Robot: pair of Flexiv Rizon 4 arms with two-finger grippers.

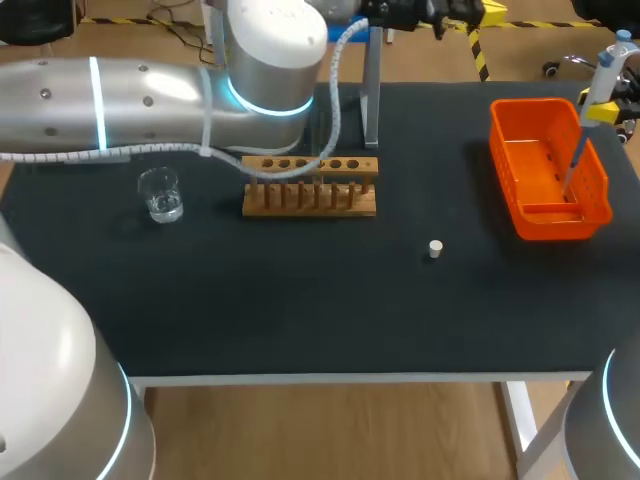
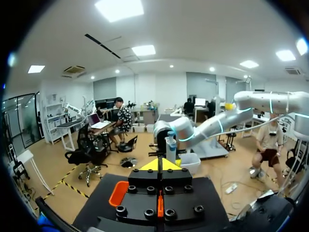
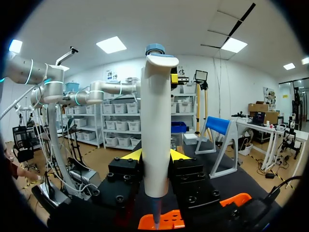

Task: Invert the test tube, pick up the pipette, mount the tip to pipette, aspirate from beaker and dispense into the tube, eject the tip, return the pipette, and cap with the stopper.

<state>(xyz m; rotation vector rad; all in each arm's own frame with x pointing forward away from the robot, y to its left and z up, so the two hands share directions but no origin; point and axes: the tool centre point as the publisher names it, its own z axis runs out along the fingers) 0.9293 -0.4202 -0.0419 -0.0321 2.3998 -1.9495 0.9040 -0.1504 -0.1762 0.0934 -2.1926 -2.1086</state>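
**Pipette (image 3: 155,121) could bump or slip over the basket**

The right gripper (image 3: 157,157) pinches the pipette from both sides, holding it straight up. Its thin end points down into the orange basket (image 1: 532,102), at the table's right. I think this step is about the tip, but I cannot tell if a tip is on. If the arm goes sideways before it goes up, the thin end could hit the basket wall and bend, or tip the basket. A hard knock could also make it slide in the fingers.

The left gripper (image 2: 160,165) has its yellow tips pressed together with nothing between them. It hangs by the far edge of the table, near the metal stand (image 1: 372,90). The left arm (image 1: 150,100) lies across the back of the table, just behind the wooden rack (image 1: 310,185). If the pipette goes to that stand, the two arms could bump.

The small white stopper (image 1: 435,248) stands alone in the middle. It could roll away if knocked. I cannot make out the test tube.
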